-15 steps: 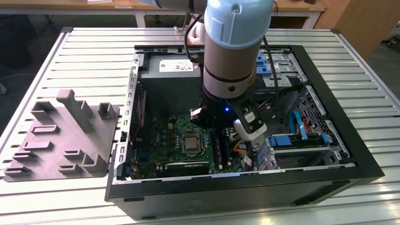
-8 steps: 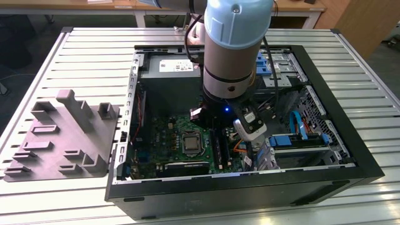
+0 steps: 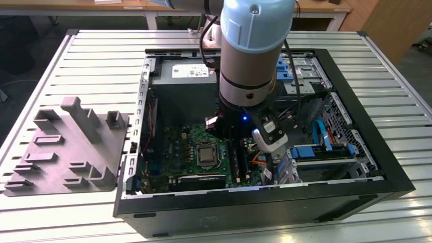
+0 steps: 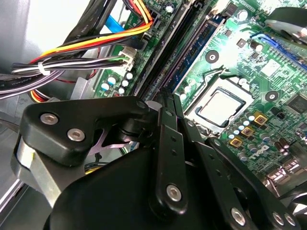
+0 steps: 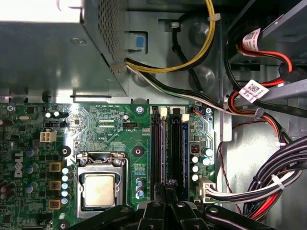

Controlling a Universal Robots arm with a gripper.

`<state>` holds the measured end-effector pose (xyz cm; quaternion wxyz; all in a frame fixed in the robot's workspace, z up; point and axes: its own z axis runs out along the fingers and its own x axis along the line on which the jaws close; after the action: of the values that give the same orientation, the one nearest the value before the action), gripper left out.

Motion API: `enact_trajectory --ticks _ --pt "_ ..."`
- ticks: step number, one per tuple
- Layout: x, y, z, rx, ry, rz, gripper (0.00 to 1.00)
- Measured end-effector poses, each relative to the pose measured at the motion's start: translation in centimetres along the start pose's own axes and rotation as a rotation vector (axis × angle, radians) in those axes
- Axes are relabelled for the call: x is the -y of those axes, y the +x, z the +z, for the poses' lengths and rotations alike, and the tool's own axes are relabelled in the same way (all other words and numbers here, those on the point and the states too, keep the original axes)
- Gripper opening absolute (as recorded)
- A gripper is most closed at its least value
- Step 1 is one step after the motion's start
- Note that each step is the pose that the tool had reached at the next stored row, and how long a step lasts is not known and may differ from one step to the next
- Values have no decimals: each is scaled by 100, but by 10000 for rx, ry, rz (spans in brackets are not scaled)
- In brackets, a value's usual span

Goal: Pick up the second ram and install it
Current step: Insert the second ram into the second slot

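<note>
The arm (image 3: 253, 55) is plunged straight down into the open computer case (image 3: 378, 172), which lies on its side on the slatted desk (image 3: 101, 66). That upright posture makes sense: the memory slots face up, so a board has to go in edge first from above. In the first wrist view the green motherboard (image 5: 105, 122) is spread out below the grey power supply (image 5: 43, 57), with the processor socket (image 5: 100, 189) just beside the slots.

And there is the second ram (image 5: 163, 148), a thin strip seen edge-on, lined up along the second slot from the socket and running right under the tool. Another blue module (image 5: 185, 153) stands in a neighbouring slot.

Now the jaws: they are drawn together, barely a sliver between them, and the fingertips (image 4: 166, 112) meet right over that slot at the strip's near end. It looks as if they bear on its top edge. Whether they pinch the board or simply press on it, I cannot tell from these angles.
</note>
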<state>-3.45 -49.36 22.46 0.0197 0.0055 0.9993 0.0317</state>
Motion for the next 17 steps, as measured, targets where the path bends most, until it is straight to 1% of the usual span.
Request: enact_trajectory --ticks 6,10,15,17 --pt "1 0 10 0 2 9 11" --pt "3 2 39 1 1 11 11" --pt "3 1 41 1 0 11 11" --pt "1 1 31 3 -5 11 11"
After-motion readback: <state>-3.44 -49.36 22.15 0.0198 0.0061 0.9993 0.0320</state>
